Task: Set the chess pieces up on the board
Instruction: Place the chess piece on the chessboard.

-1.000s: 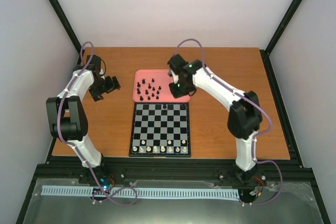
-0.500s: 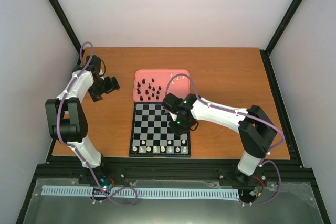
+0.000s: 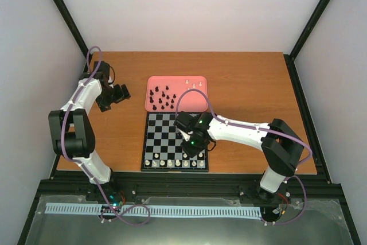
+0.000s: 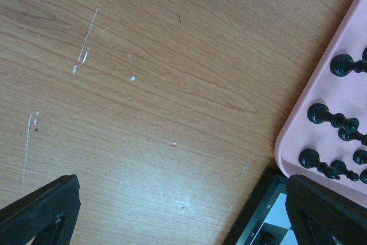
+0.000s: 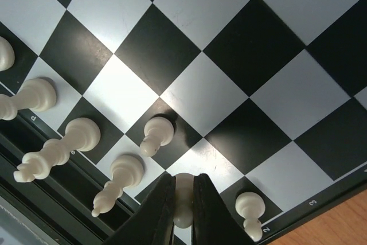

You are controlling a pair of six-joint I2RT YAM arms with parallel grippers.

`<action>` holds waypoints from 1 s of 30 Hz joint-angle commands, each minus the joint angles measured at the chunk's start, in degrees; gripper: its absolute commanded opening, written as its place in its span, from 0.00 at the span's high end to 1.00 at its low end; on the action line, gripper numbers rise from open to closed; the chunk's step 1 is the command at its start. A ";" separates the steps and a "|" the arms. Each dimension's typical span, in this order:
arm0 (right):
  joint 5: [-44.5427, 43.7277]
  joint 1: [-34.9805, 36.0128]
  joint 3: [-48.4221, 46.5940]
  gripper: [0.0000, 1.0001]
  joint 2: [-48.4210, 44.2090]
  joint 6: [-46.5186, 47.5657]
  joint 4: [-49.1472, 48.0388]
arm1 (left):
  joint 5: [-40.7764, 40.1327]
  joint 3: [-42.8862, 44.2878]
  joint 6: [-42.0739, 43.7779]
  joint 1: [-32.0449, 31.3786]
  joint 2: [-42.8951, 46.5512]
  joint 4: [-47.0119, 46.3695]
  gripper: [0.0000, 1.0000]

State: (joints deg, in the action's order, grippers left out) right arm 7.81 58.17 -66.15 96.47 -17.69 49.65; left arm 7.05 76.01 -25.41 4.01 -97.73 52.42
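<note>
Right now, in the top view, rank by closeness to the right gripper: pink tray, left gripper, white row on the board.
1. White row, on the board's near edge, right beside the right gripper gripping a white piece.
2. Pink tray, beyond the board.
3. Left gripper, far left.

Right arm stretches leftward, its pincer pointing down, pinched on a white piece. Left pincer gapes wide, arm folded.
</note>
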 commanded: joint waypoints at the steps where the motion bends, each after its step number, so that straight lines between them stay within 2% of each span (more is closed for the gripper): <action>1: 0.90 0.81 1.65 0.92 -0.56 -0.83 -1.82 | -0.35 -0.16 1.11 -0.41 2.24 -0.52 0.00; 30: -1.11 0.83 1.55 0.86 3.29 -1.48 -0.75 | 0.07 -1.20 1.24 -0.43 3.06 -0.87 0.00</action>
State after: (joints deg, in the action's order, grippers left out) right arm 8.14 58.35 -64.38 99.04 -18.98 48.62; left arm 7.07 74.52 -25.21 3.84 -95.98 52.29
